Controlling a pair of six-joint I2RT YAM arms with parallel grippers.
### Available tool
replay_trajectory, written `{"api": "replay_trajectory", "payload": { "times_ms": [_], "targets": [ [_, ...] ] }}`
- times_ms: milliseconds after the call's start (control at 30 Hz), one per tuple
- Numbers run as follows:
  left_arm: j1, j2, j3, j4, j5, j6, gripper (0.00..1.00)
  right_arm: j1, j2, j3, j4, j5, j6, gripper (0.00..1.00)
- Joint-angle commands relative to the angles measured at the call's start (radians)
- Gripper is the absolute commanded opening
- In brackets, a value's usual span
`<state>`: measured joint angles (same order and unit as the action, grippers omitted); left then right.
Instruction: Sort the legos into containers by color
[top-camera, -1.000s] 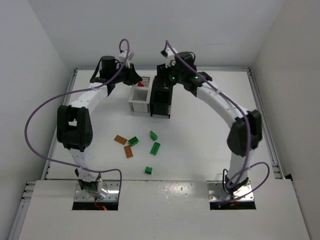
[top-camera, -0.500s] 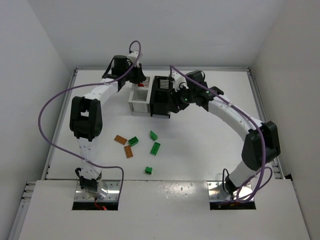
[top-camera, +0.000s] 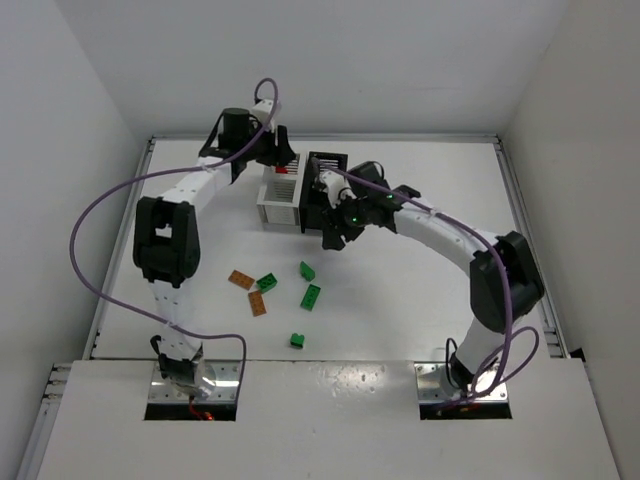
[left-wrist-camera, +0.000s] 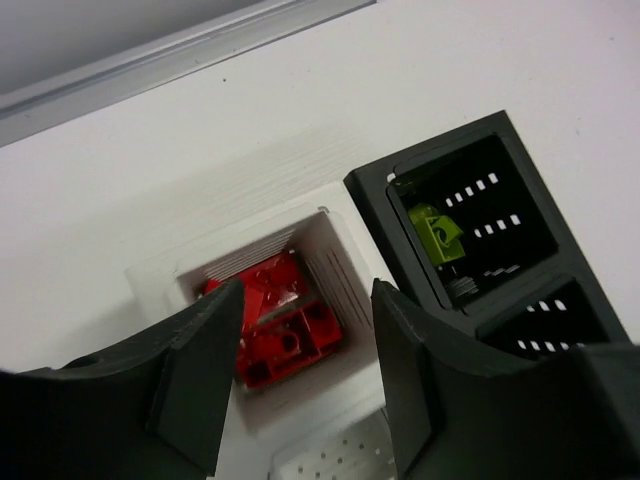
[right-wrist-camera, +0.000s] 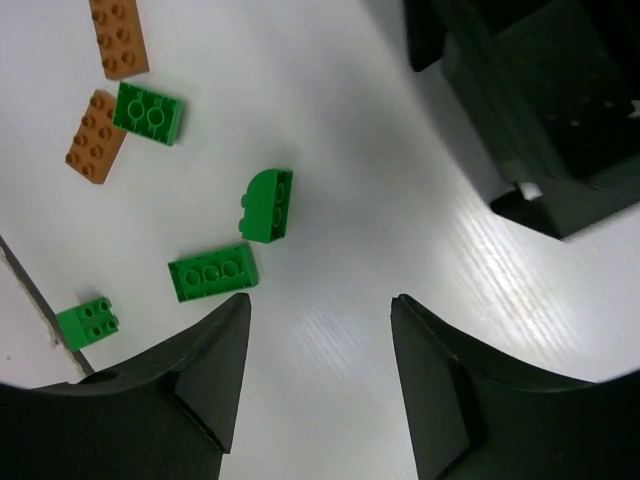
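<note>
The left gripper (left-wrist-camera: 305, 335) hangs over the far white container (left-wrist-camera: 335, 262), fingers spread and empty, placed there, I judge, because that bin collects the red legos (left-wrist-camera: 282, 335); just right of it the black container (left-wrist-camera: 430, 150) keeps 1 yellow-green piece (left-wrist-camera: 436, 232) propped on edge against its wall. The right gripper (right-wrist-camera: 320, 310) tips down toward the tabletop (right-wrist-camera: 330, 120) just near of the black container, fingers also apart with nothing between them, probably lining up on the loose pile. There lie 2 orange-brown bricks (top-camera: 241, 279) at the left and 4 green bricks (top-camera: 311, 296) to their right and nearer, most studs up. In the right wrist view the long green brick (right-wrist-camera: 212, 272) has its long axis roughly along the line between the fingers, so the wrist likely must turn to pinch its long sides
</note>
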<state>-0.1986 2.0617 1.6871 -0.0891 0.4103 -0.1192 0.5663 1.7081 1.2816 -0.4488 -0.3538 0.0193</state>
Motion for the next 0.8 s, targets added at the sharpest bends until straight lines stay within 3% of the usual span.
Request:
{"api": "replay_trajectory", "payload": {
  "times_ms": [0, 167, 267, 333, 467, 667, 767],
  "targets": [
    [0.068, -0.173, -0.036, 0.035, 0.042, -0.037, 0.60, 0.070, 0.066, 0.018, 0.036, 0.050, -0.002, 0.58],
    [0.172, -0.490, -0.197, 0.019, 0.016, -0.060, 0.61, 0.176, 0.205, 0.076, 0.005, 0.085, 0.007, 0.55],
    [0.226, -0.622, -0.277, -0.098, -0.075, -0.037, 0.74, 0.210, 0.252, 0.076, 0.025, 0.125, 0.030, 0.58],
    [0.252, -0.753, -0.352, -0.159, -0.117, 0.002, 0.99, 0.219, 0.290, 0.090, 0.035, 0.172, 0.054, 0.60],
    [0.286, -0.992, -0.525, -0.187, -0.166, 0.045, 1.00, 0.219, 0.357, 0.137, 0.035, 0.182, 0.064, 0.61],
    [0.286, -1.250, -0.720, -0.254, -0.096, 0.150, 1.00, 0.219, 0.398, 0.150, 0.078, 0.211, 0.073, 0.47],
    [0.286, -1.272, -0.741, -0.346, -0.001, 0.249, 1.00, 0.219, 0.407, 0.169, 0.088, 0.243, 0.073, 0.30]
  ]
}}
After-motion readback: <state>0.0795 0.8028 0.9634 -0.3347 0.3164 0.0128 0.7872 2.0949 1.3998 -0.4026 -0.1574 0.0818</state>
